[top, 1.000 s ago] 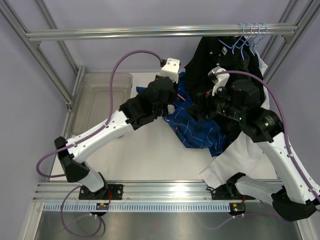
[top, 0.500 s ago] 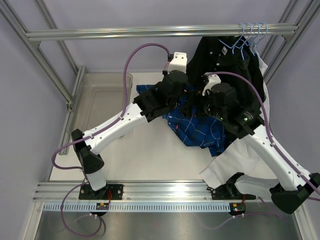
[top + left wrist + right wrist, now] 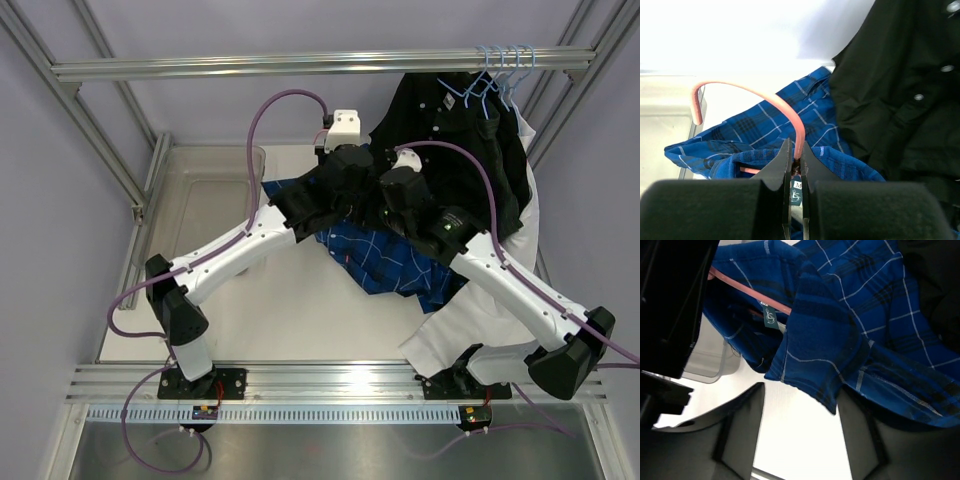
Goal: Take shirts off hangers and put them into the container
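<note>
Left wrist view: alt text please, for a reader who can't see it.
The left gripper is shut on the neck of a pink-red hanger, just above the collar of a blue plaid shirt; the hook arcs up and left. A black shirt fills the right side, and part of the grey container shows at far left.
</note>
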`<state>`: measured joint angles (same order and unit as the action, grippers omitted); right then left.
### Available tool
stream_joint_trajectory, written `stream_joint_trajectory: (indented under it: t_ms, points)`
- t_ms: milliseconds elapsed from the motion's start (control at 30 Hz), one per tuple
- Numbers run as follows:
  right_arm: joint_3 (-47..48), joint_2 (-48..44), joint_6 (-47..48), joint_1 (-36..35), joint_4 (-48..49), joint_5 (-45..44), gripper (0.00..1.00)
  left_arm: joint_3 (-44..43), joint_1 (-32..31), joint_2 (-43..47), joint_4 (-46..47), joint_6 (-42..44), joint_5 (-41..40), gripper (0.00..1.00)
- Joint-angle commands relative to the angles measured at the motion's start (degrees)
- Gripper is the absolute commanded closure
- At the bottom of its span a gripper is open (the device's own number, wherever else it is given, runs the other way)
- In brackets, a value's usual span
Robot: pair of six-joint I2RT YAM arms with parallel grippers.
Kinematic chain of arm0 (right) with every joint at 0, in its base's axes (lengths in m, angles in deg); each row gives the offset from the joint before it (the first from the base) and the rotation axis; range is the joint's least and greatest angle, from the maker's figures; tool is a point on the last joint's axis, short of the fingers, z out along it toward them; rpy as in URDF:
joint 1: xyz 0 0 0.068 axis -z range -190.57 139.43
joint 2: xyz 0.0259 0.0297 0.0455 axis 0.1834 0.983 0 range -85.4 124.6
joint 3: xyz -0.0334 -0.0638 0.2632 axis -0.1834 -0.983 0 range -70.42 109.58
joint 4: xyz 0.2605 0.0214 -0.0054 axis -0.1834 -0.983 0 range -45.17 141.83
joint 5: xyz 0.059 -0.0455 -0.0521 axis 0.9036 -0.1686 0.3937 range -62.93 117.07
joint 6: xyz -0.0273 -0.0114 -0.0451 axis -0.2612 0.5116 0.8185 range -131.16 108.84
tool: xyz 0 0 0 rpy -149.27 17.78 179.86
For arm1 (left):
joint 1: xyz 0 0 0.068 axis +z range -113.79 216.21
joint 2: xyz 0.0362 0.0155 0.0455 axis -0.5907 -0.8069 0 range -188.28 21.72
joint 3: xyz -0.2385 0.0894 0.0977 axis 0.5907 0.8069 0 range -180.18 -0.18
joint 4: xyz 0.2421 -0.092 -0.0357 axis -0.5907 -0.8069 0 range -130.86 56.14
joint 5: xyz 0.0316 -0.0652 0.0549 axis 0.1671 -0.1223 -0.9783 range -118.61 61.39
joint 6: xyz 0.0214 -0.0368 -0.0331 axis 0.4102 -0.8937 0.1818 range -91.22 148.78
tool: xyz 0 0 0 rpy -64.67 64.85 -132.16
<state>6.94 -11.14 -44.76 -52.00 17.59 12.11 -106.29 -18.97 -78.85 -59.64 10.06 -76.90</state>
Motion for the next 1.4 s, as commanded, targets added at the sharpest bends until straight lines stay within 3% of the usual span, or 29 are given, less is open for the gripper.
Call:
stream_joint_trajectory:
  t_ms: [0, 133, 167, 267, 667, 967, 1367]
  points:
    - [2.2, 2.6, -5.7, 0.6, 3.2, -8.3, 0.39, 1.4, -1.8, 4.9, 2.8, -3.1, -0.6, 1.0]
    - [2.0, 3.5, -6.4, 0.6, 3.9, -8.5, 0.7, 2.8, -1.8, 5.9, 2.7, -3.9, -0.7, 1.0]
    - [1.8, 3.6, -6.6, 0.6, 4.1, -8.6, 0.81, 3.2, -1.8, 6.2, 2.7, -4.3, -0.5, 1.0]
    - [1.2, 4.0, -6.9, 0.6, 4.2, -8.8, 1.0, 4.1, -1.8, 7.1, 3.0, -4.0, -0.6, 1.0]
    - [-2.2, -8.3, -1.5, 1.4, -4.5, -11.5, 1.0, 9.8, 2.1, 12.5, 2.1, -4.0, 0.0, 1.0]
    - [-1.5, -17.4, 2.2, 7.6, -12.3, -7.5, 1.0, 13.6, 5.4, 16.5, 1.2, -4.2, 0.6, 1.0]
    - [1.2, -20.1, 10.2, 18.0, -19.4, -1.7, 1.0, 16.3, 9.5, 20.8, 1.3, -3.6, 2.7, 1.0]
